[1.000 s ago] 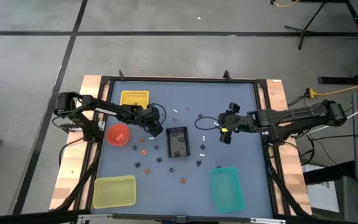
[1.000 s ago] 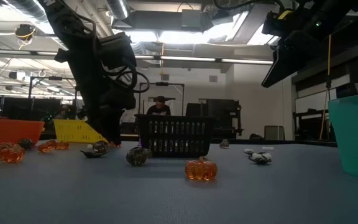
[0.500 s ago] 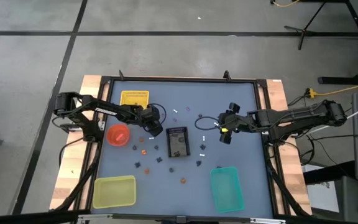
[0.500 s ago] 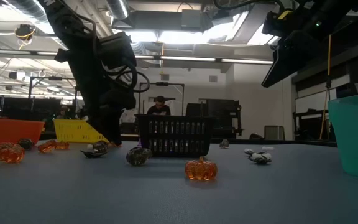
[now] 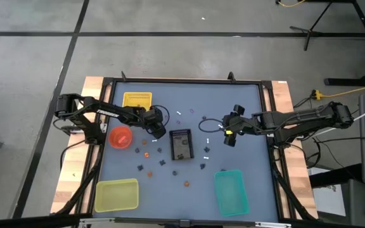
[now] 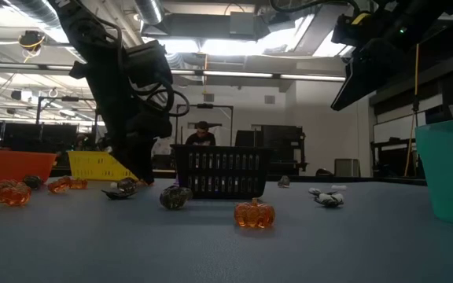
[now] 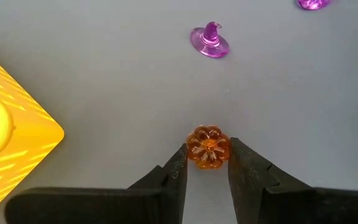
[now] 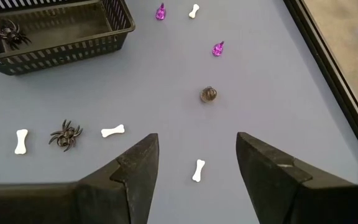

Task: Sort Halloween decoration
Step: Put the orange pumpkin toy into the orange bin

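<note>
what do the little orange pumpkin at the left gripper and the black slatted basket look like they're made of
The small ribbed orange pumpkin, sitting between the fingertips of the left gripper, looks like translucent glossy plastic or resin: light glows through its lobes. The black slatted rectangular basket looks like matte moulded plastic, judging by its thin even slats and dull surface; a black spider lies inside.

From above I saw a grey concrete floor [image 5: 30, 76] w/ dark seam lines round the rig, plus a black stand's legs [image 5: 334, 19] at the far right. Low cam looked into a big workshop: long bright ceiling light strips [image 6: 234, 76], exposed ducts, dark shelving. I made out a person [image 6: 201, 135] seated far back, behind the table.
</note>
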You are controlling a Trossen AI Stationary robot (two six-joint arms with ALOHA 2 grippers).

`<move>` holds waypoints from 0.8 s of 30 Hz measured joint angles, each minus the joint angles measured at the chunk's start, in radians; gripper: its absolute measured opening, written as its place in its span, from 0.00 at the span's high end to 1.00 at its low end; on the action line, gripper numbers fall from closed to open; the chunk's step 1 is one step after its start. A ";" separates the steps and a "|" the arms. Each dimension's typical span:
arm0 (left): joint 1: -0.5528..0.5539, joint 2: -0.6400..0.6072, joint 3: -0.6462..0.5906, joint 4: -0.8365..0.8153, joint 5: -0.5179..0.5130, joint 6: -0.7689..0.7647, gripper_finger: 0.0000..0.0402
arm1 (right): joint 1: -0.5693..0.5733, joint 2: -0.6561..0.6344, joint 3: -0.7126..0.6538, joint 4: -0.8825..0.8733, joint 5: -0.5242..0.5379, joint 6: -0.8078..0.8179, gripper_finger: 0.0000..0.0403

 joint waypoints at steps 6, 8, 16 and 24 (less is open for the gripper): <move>0.000 0.000 0.000 0.000 0.000 0.000 0.83 | 0.000 0.000 0.000 0.000 0.000 0.000 0.47; 0.000 0.000 0.000 0.000 0.000 0.001 0.83 | 0.000 0.000 0.000 0.000 0.000 0.000 0.47; 0.000 -0.008 0.000 -0.003 0.006 0.027 0.83 | 0.000 0.000 0.000 0.000 0.000 0.000 0.47; 0.001 -0.100 0.000 -0.050 0.029 0.027 0.83 | 0.000 0.000 0.000 0.000 -0.002 0.000 0.47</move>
